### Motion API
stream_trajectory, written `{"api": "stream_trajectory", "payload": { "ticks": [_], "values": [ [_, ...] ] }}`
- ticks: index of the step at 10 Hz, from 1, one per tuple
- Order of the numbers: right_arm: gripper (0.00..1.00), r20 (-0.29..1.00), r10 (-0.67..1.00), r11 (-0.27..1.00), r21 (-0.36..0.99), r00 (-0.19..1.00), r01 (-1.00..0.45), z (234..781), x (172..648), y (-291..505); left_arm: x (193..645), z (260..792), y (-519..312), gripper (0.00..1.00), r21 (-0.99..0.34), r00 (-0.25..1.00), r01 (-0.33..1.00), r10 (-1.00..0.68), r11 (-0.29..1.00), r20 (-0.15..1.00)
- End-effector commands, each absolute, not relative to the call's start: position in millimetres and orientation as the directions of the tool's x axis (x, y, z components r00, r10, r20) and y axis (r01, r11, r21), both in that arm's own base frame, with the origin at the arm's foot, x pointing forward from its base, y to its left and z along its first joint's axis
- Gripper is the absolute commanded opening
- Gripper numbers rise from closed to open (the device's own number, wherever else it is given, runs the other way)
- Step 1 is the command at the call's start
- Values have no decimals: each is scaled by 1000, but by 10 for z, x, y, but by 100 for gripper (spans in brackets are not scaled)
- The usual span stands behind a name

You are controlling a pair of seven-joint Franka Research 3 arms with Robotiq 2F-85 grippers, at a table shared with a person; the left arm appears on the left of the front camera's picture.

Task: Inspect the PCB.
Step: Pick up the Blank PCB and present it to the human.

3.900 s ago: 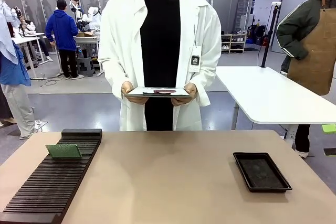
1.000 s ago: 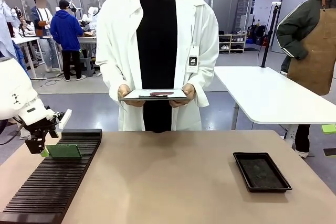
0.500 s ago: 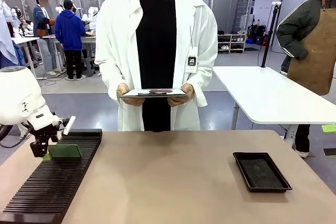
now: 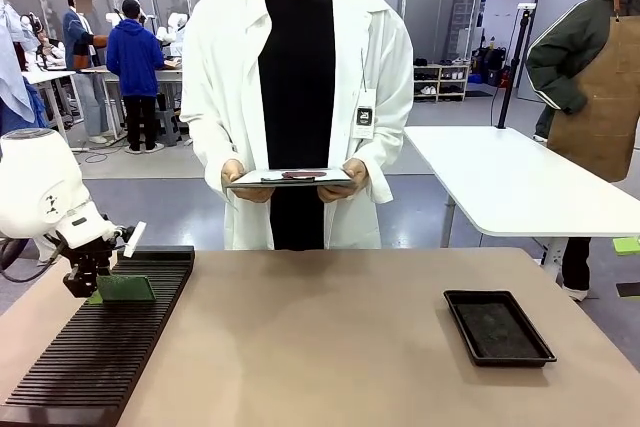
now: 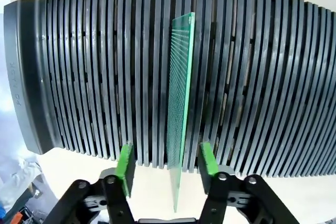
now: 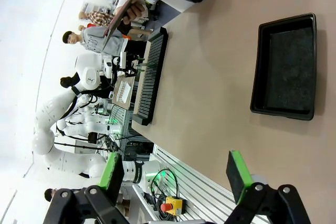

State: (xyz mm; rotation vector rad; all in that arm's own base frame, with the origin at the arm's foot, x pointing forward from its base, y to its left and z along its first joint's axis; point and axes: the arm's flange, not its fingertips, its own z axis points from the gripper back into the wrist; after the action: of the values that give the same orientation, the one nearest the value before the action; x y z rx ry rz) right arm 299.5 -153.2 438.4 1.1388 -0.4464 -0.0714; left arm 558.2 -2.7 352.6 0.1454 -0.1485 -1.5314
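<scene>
Pads (image 5: 126, 162) of your left gripper (image 5: 165, 161) stand on either side of the PCB (image 5: 181, 93), with a gap on each side. The jaws are apart and not yet on it. The PCB stands upright on edge in a slot of the black rack (image 5: 79, 77), near the rack's far end, at the left of the table (image 4: 320, 347). Your right gripper (image 6: 176, 171) hangs wide open, nothing between its fingers, looking over the table toward the black tray (image 6: 283, 115). Beyond the far edge, a person (image 4: 300, 97) in a white coat holds a flat slab (image 4: 290, 178) level in both hands.
</scene>
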Motion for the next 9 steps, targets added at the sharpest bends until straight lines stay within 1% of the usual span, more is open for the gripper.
{"api": "stream_trajectory", "payload": {
  "ticks": [1, 2, 3, 4, 7, 9],
  "values": [
    [100, 312, -277, 420, 890, 909, -178, 4387, 2989, -1540, 5644, 3530, -27, 0, 167, 43, 985, -999, 40, -13],
    [100, 312, -277, 420, 890, 909, -178, 4387, 2989, -1540, 5643, 3533, -27, 0, 165, 45, 985, -999, 42, -16],
    [100, 312, -277, 420, 890, 909, -178, 4387, 2989, -1540, 5646, 3536, -24, 5, 165, 49, 985, -999, 45, -20],
    [100, 312, -277, 420, 890, 909, -178, 4387, 2989, -1540, 5648, 3541, -27, 0, 171, 52, 984, -999, 48, -16],
    [100, 312, -277, 420, 890, 909, -178, 4387, 2989, -1540, 5644, 3543, -33, 0, 173, 56, 984, -998, 51, -23],
    [100, 312, -277, 420, 890, 909, -178, 4387, 2989, -1540, 5629, 3627, -59, 0, 169, 51, 984, -999, 51, 3]
  ]
}}
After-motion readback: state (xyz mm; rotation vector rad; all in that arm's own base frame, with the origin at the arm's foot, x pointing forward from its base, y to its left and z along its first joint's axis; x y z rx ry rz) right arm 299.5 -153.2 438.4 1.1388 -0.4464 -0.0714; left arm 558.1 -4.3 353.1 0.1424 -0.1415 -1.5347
